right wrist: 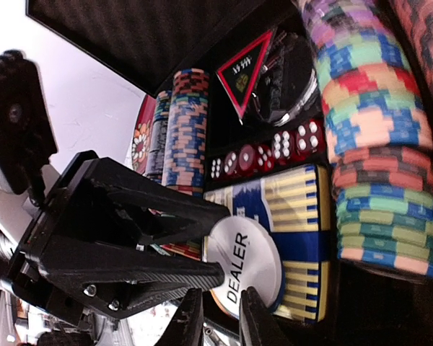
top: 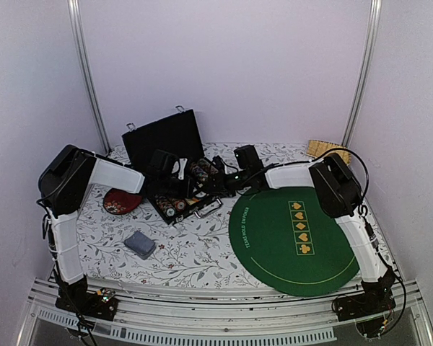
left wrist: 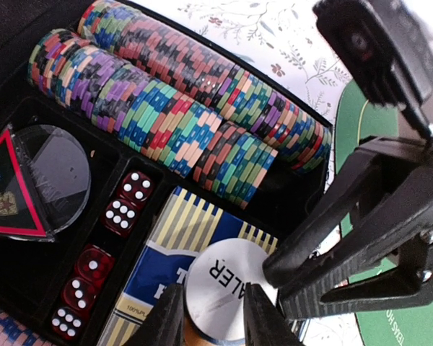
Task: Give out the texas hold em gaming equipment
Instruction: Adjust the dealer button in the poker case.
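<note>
A white DEALER button disc (left wrist: 220, 281) (right wrist: 249, 263) lies on a blue and yellow card box (left wrist: 166, 245) inside the open black case (top: 162, 140), with an orange disc edge under it. My left gripper (left wrist: 213, 321) (right wrist: 222, 244) is part open at the disc's rim, one fingertip on each side. My right gripper (right wrist: 224, 321) (left wrist: 281, 287) meets it from the opposite side, jaws slightly apart astride the rim. Rows of striped poker chips (left wrist: 180, 108) (right wrist: 375, 144) fill the case's slots. A grey-blue stack of cards (top: 139, 244) lies on the tablecloth at the front left.
Red dice (left wrist: 123, 209) and a clear round disc with a red triangle label (left wrist: 29, 187) sit in the case. A green felt mat (top: 289, 238) covers the right side of the table. A dark-red dish (top: 121, 200) lies left of the case.
</note>
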